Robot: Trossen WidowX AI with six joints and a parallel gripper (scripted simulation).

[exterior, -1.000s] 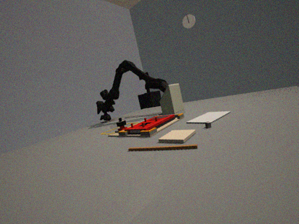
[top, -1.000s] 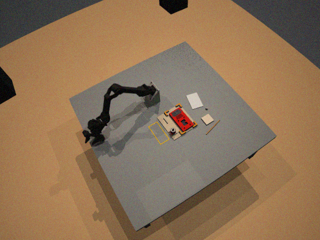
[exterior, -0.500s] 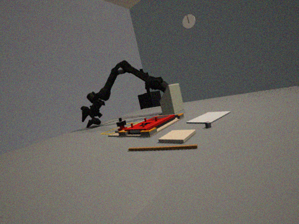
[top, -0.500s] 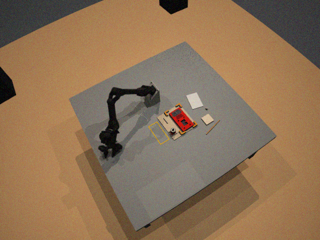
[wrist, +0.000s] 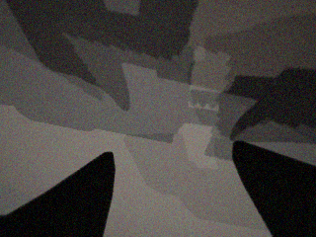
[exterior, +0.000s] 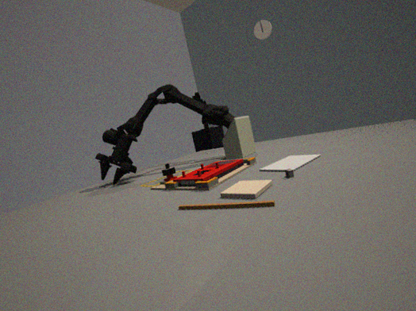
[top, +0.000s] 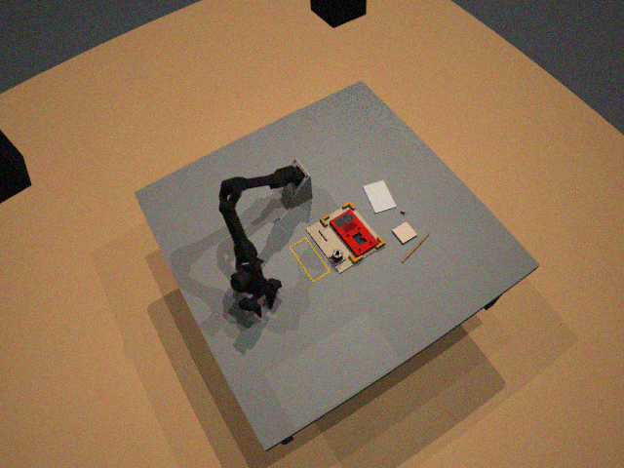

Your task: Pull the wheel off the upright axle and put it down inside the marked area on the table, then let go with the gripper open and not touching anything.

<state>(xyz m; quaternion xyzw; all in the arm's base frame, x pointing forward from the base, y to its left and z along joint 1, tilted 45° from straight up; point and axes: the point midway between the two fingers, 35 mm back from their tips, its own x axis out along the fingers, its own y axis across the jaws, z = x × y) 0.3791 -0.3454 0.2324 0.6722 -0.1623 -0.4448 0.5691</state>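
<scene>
The dark wheel (top: 334, 253) (exterior: 168, 171) sits on the upright axle at the corner of the beige board, with the axle's tip (exterior: 167, 165) showing above it. The marked area, a yellow outline (top: 301, 263), lies on the table beside the board, with nothing inside it. My gripper (top: 266, 312) (exterior: 108, 181) (wrist: 173, 154) is open and empty. It hangs above the table on the far side of the marked area from the board, well away from the wheel. The wheel is out of the wrist view, which shows only table and shadows between the fingers.
A red plate (top: 367, 246) (exterior: 195, 178) with short pegs lies on the beige board (top: 316, 230) between orange-topped corner blocks. Beyond the board are a white sheet (top: 378, 196) (exterior: 291, 163), a small dark block (top: 403, 213) (exterior: 289, 173), a beige square (top: 405, 232) (exterior: 246, 188) and a thin brown stick (top: 414, 248) (exterior: 226, 205).
</scene>
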